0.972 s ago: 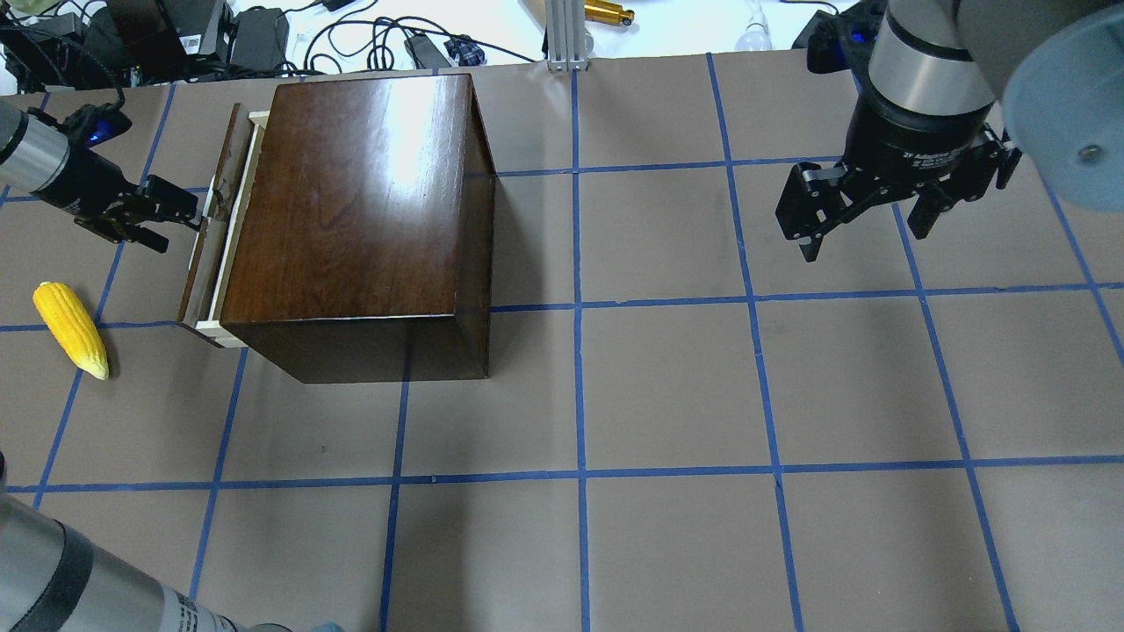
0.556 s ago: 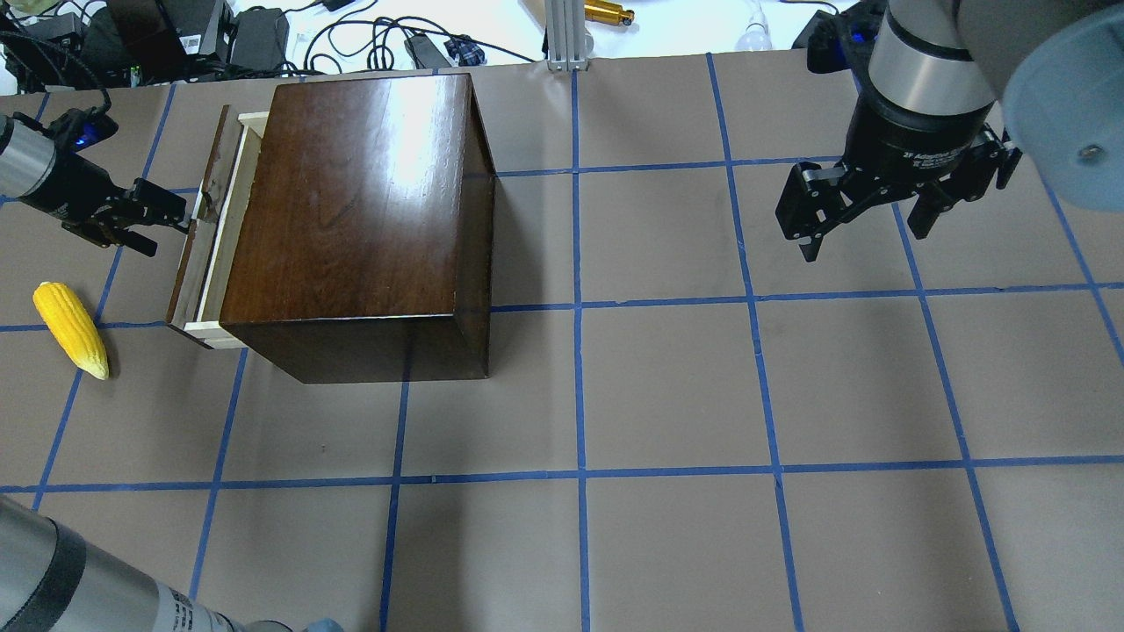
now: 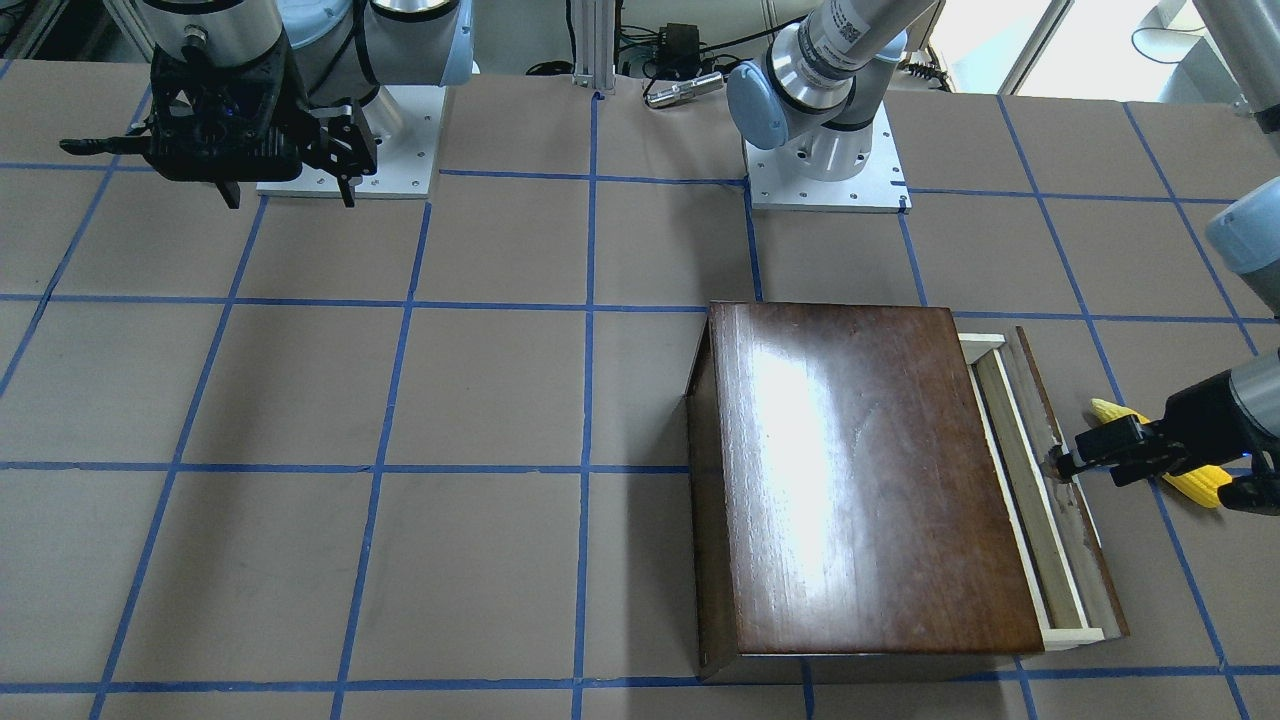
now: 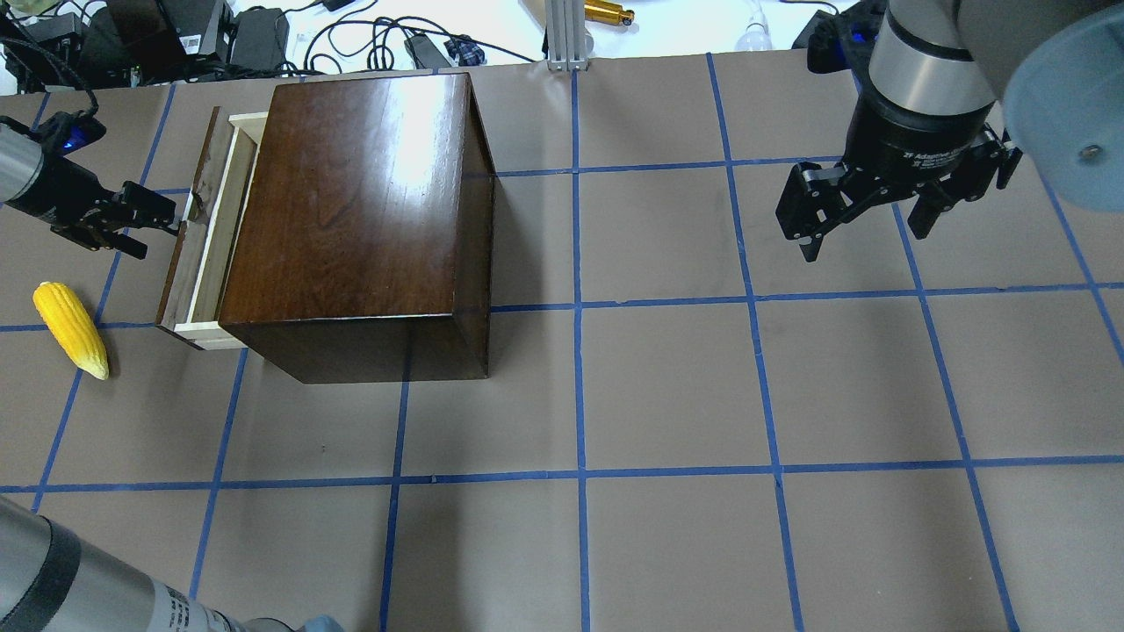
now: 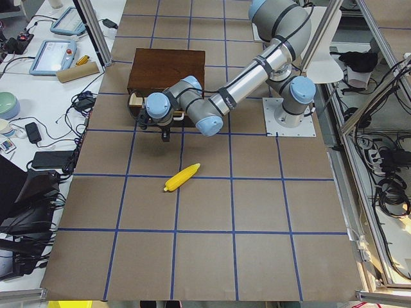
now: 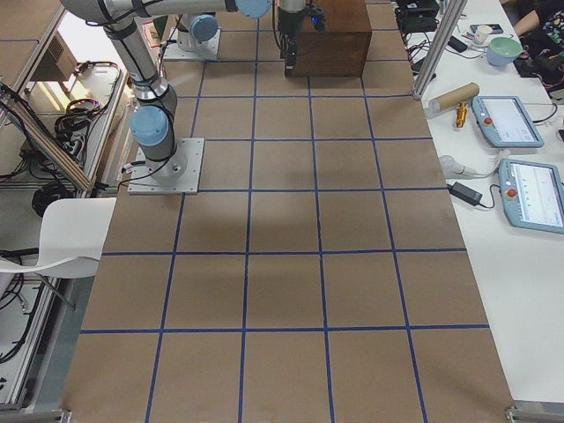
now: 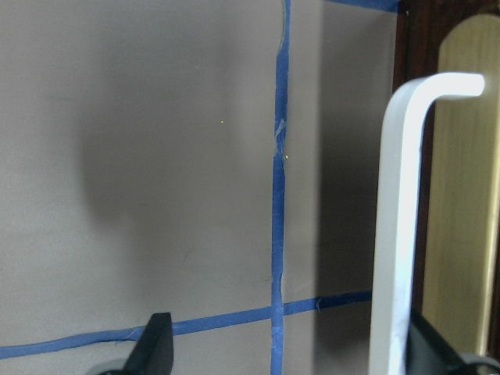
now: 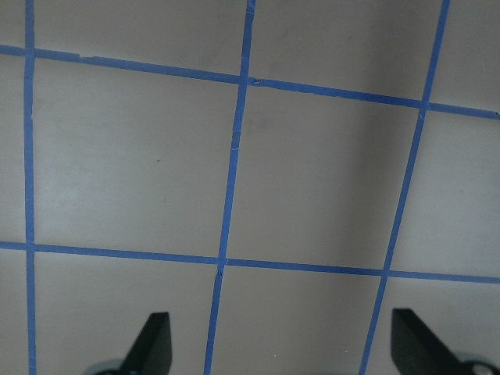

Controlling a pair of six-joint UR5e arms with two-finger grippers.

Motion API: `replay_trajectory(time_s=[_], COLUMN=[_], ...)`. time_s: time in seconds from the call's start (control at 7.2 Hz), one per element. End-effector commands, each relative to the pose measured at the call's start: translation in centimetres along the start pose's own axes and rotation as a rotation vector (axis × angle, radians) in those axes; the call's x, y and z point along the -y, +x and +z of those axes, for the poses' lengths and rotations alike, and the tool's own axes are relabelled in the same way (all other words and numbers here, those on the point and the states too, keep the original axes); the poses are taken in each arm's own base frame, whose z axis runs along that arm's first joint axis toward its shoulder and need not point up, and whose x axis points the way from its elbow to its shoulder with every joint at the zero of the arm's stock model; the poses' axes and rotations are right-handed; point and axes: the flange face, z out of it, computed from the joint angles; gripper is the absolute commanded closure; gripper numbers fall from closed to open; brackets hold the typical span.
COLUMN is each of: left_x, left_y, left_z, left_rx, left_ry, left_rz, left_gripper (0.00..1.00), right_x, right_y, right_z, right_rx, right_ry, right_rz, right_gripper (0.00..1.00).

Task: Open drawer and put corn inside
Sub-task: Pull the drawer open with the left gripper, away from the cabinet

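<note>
The dark-brown wooden box (image 4: 351, 202) stands at the far left of the table. Its drawer (image 4: 211, 246) is pulled partly out to the left, showing a strip of pale wood behind the dark front panel (image 4: 183, 241). My left gripper (image 4: 167, 224) is at the front panel, jaws wide apart. In the left wrist view the white handle (image 7: 398, 219) lies between the fingers, close to one of them. The yellow corn (image 4: 70, 329) lies on the table left of the drawer, near the left arm; the front view (image 3: 1195, 482) shows it partly hidden. My right gripper (image 4: 865, 244) hangs open and empty far right.
Blue tape lines grid the brown table. Cables and gear (image 4: 219, 35) lie beyond the far edge behind the box. A metal post (image 4: 562, 35) stands at the back middle. The left arm's forearm (image 4: 79, 579) crosses the near left corner.
The drawer has slid further out to the left, and my left gripper has moved left with it. The corn and the right arm have not moved.
</note>
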Motion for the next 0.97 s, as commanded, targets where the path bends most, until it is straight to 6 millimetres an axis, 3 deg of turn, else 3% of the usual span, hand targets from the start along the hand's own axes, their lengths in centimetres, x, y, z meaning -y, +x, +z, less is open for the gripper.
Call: replay_trajectory(time_s=[0.0, 0.56, 0.83], left_x=[-0.2, -0.3, -0.8], left_y=[-1.0, -1.1, -2.5], left_z=[-0.4, -0.5, -1.1], left_rx=[0.002, 0.003, 0.005], left_ry=[0.007, 0.009, 0.019], left_rz=[0.003, 0.002, -0.021], left_gripper=[0.00, 0.00, 0.00], right_x=[0.0, 0.0, 0.0], right_y=[0.0, 0.0, 0.0], right_z=[0.0, 0.0, 0.0], right_rx=[0.000, 0.000, 0.000], right_ry=[-0.001, -0.001, -0.001], right_rz=[0.000, -0.001, 0.000], right_gripper=[0.00, 0.00, 0.00])
